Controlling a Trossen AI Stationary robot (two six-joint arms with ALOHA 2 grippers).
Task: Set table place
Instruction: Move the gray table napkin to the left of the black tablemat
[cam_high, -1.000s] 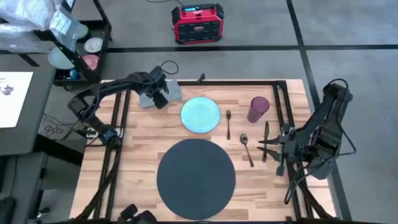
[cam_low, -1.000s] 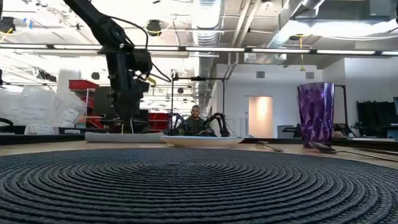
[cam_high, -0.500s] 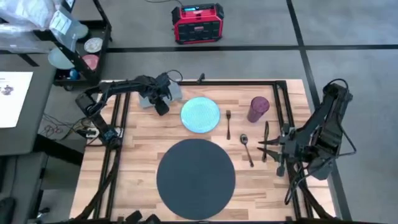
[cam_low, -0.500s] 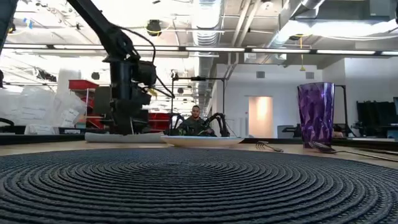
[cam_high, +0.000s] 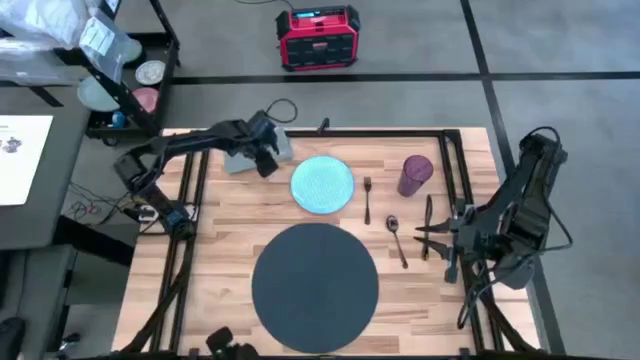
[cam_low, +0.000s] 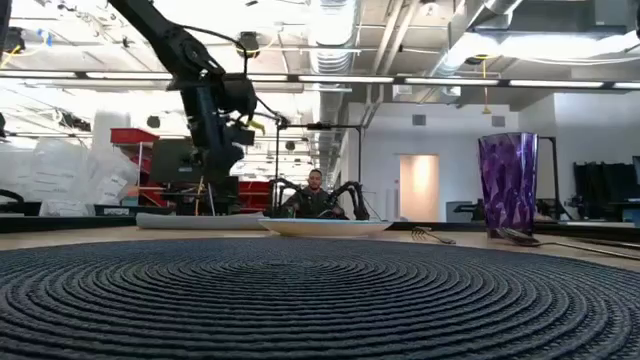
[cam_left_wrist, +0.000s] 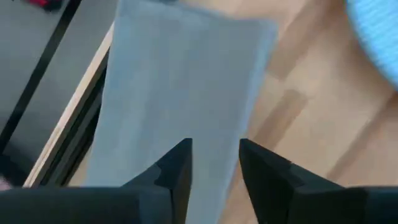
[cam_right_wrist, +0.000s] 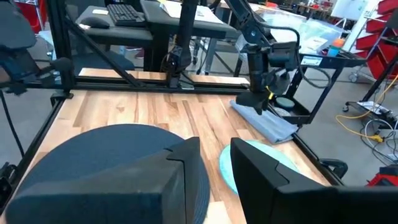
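Left gripper (cam_left_wrist: 212, 163), fingers slightly parted and empty, hovers over the napkin (cam_high: 242, 155) at the table's (cam_high: 215, 215) far-left edge. Plate (cam_high: 322, 184), fork (cam_high: 367, 198), spoon (cam_high: 397, 238), knife (cam_high: 428, 224) and cup (cam_high: 416, 174) lie unarranged beyond the bare mat (cam_high: 314, 283); right gripper (cam_right_wrist: 214, 163) waits, fingers apart.

I see a dark grey mat (cam_high: 315, 273) with a ribbed spiral of concentric rings, on my pale wooden table (cam_high: 220, 215) of striped planks. Beyond the mat is the teal plate (cam_high: 322, 184), finely speckled from above. Left of the plate lies a plain grey napkin (cam_high: 242, 155); right of it a translucent purple cup (cam_high: 415, 174) (faceted, catching light). The fork (cam_high: 367, 198) and spoon (cam_high: 397, 238) are dull silver.
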